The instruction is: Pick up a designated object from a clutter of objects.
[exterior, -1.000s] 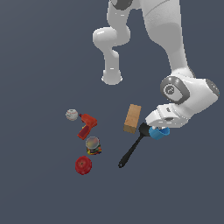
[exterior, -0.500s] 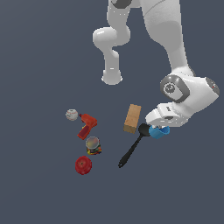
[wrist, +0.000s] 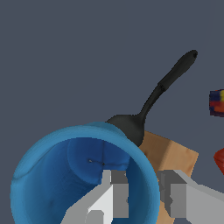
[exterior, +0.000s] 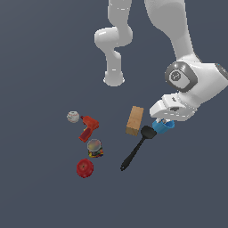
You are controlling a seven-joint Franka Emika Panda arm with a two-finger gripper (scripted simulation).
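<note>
Fingers [wrist: 114, 192] of our hand [wrist: 142, 194] are straddling the blue cup [wrist: 52, 175] wall, one inside, one outside, closed on it; cup is being lifted, just up and right of the spatula [exterior: 136, 151] head.

Six items lie on the floor besides the blue cup in our hand, one of each kind: one tan wooden block [exterior: 134, 120], one black spatula [exterior: 136, 153], one red drill [exterior: 88, 127], one white ball [exterior: 73, 117], one red apple [exterior: 84, 168], and one small object [exterior: 95, 148], probably a can.
</note>
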